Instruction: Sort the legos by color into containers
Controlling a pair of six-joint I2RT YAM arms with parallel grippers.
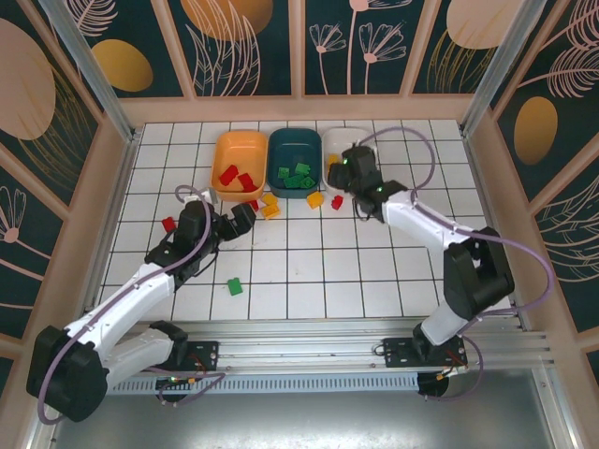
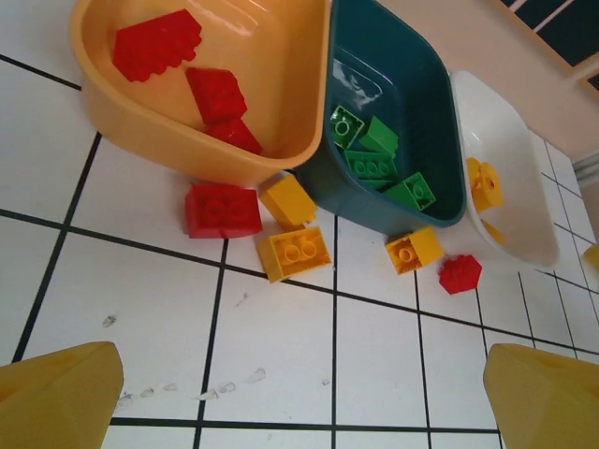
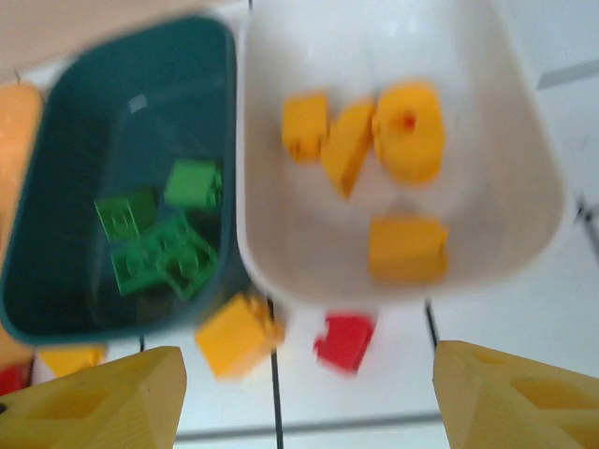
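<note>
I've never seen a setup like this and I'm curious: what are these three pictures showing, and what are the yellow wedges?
Two robot arms are sorting toy bricks by colour. The overhead picture shows both arms on a tiled table. The other two come from cameras on each wrist; the yellow wedges are each tool's fingers. The left tool and right tool are open, holding nothing. Red bricks lie in the orange tray, green in the teal tray, yellow in the white tray. Loose bricks remain, like a green brick.
</note>
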